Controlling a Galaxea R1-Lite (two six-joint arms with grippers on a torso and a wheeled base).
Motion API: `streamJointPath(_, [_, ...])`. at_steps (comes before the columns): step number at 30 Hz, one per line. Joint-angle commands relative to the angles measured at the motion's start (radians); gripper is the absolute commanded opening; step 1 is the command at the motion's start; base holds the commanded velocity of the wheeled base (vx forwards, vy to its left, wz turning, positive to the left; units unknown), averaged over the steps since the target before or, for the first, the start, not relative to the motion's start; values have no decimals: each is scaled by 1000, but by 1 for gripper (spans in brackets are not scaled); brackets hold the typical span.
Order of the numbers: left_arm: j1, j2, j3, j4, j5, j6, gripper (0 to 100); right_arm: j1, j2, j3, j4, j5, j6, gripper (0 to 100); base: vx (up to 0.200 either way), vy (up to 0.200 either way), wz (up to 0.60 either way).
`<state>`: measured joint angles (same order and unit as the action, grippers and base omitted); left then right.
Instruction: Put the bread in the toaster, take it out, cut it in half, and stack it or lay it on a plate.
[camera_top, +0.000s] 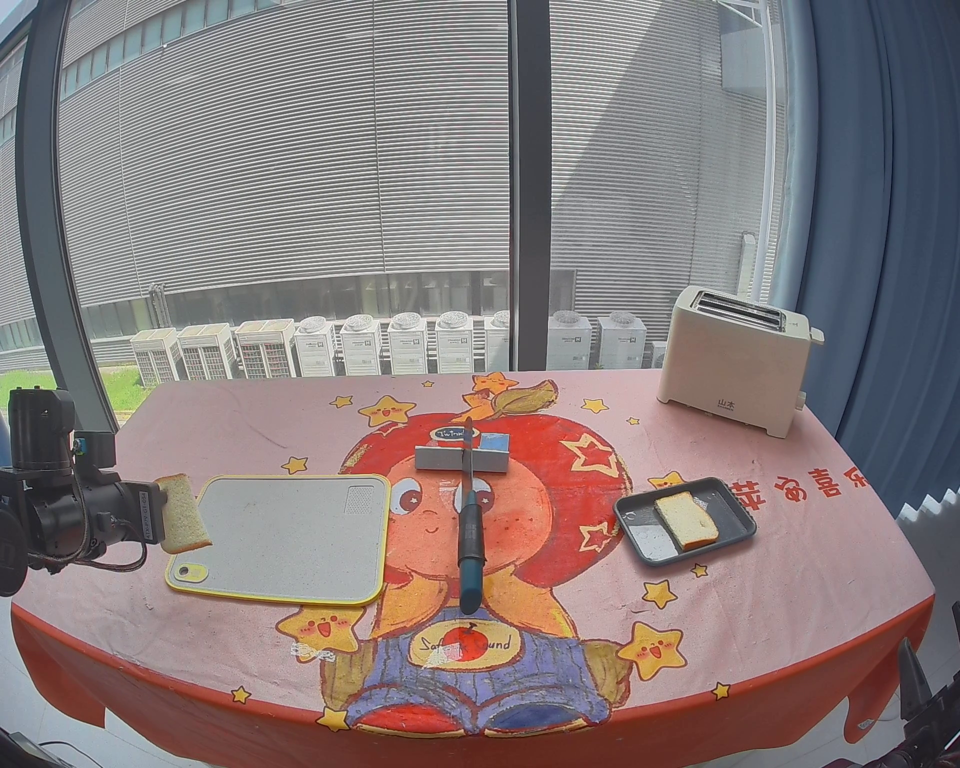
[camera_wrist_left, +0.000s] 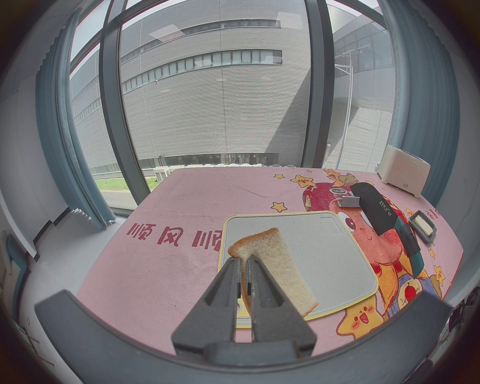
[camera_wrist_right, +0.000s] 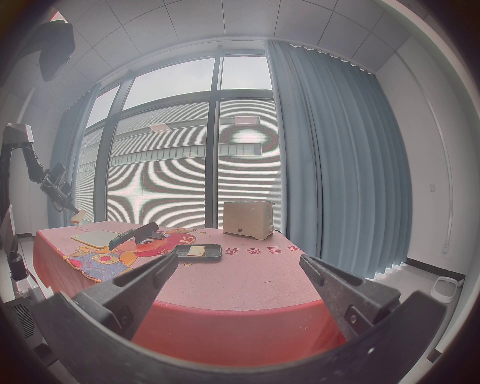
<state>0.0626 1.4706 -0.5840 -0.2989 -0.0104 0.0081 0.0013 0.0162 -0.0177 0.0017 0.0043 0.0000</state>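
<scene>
Open room above the cutting board (camera_top: 290, 535), knife (camera_top: 468, 530) resting in its holder (camera_top: 440, 459) barred the counter's (camera_top: 800, 600) middle between board and tray (camera_top: 728, 508), toaster (camera_top: 735, 360) stood at the far right corner, free passage along the near edge

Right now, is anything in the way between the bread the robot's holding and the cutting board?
Nothing visible is. The left gripper holds the bread at the edge of the cutting board, and nothing lies on the board. The knife lies apart, beside it.
</scene>
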Motion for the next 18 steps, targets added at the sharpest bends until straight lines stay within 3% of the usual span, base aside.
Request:
streamJointPath(1, [0,2,0,0,0,0,0,0,-16,16,0,0,0,100,0,0,0])
streamJointPath(3, [0,0,0,0,1,1,0,0,-16,16,0,0,0,100,0,0,0])
streamJointPath(18, [2,0,1,0,0,0,0,0,-16,16,0,0,0,100,-200,0,0])
